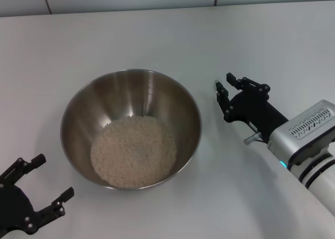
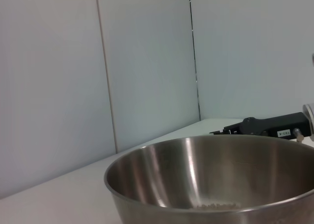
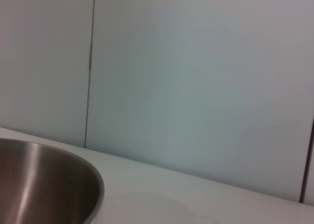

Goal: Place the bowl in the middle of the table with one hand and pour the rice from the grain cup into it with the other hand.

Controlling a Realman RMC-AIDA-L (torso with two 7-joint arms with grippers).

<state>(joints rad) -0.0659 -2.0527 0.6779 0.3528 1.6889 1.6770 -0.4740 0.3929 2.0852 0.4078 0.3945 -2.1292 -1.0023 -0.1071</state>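
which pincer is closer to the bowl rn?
Left, narrowly. The right pincer sits nearly closed just off the bowl on its right side; the left pincer is open at the near-left, slightly closer to the rim. Neither touches.

Obstacle: large round stainless-steel bowl (image 1: 131,129) at desk centre, pale rice (image 1: 133,151) inside.
Left side: black left gripper (image 1: 39,194) near the rim, jaws spread.
Right side: black right gripper (image 1: 224,95) beside the bowl, nearly closed.
Free room: plain white desk (image 1: 157,34) behind the bowl.
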